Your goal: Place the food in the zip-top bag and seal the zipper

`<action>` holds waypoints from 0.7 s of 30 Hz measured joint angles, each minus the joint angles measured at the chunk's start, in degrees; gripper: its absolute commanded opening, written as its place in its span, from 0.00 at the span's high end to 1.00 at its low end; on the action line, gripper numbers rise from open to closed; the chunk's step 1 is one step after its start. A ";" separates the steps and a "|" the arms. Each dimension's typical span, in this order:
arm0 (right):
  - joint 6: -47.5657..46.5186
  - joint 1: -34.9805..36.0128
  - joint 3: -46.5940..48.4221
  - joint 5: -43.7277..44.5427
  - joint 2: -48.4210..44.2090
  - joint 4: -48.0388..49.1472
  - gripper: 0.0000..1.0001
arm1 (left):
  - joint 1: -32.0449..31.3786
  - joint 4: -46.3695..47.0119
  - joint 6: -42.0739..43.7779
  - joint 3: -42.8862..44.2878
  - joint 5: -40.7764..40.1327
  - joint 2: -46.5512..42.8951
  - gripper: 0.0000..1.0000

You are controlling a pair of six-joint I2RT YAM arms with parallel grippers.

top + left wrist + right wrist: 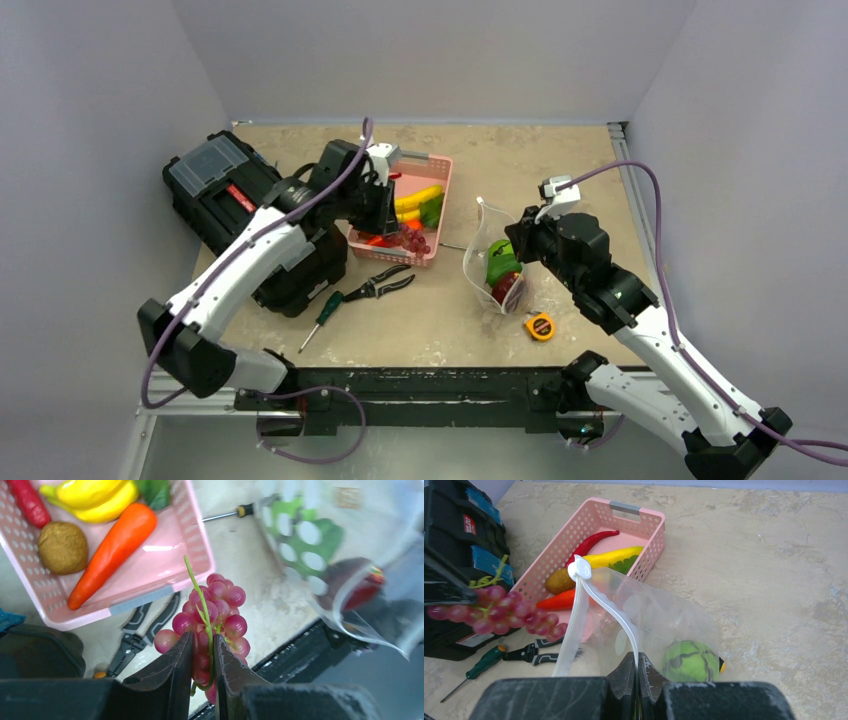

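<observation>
Gripping a bunch of red grapes [216, 614] by its green stem, my left gripper [202, 647] has its fingers drawn narrow, the stem pinched between them and the berries hanging to either side. The bunch is held in the air over the near right part of the pink basket [196, 545]. In the basket lie a carrot [112, 552], a banana [95, 497], a red chilli [27, 502] and a brown round fruit [62, 547].

My right gripper [636, 669] is closed on the bag's rim, its fingers pressed together on one strip of the zipper [616, 615]. The two strips part from a white end piece [580, 570], so the mouth stands open on the basket's side. The bag rests on the table [560, 190], just right of the basket, and holds a green item [689, 661] and a dark red item [508, 290].

Pliers [135, 635] and a screwdriver [322, 318] lie near the basket, a black toolbox [235, 200] to its left, a yellow tape measure [540, 326] beside the bag
</observation>
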 measured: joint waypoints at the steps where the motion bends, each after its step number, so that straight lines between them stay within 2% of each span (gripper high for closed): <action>1: -0.02 0.00 0.00 0.00 0.07 0.00 1.00 | 0.00 0.04 0.26 -0.07 0.87 -1.62 1.00; 8: -0.02 0.00 0.00 -0.04 0.37 0.07 1.00 | -0.61 3.72 3.72 -1.01 14.29 -15.50 1.00; 13: -0.02 0.00 0.00 -0.24 0.87 0.31 1.00 | -3.17 8.39 4.96 -1.29 22.84 -20.94 1.00; 17: -0.02 0.00 0.00 -0.50 0.92 0.42 1.00 | -4.90 10.80 4.92 -0.68 25.29 -21.33 1.00; 21: 0.00 0.00 0.00 -1.42 0.92 0.44 1.00 | -7.37 11.89 4.90 1.86 24.98 -17.49 1.00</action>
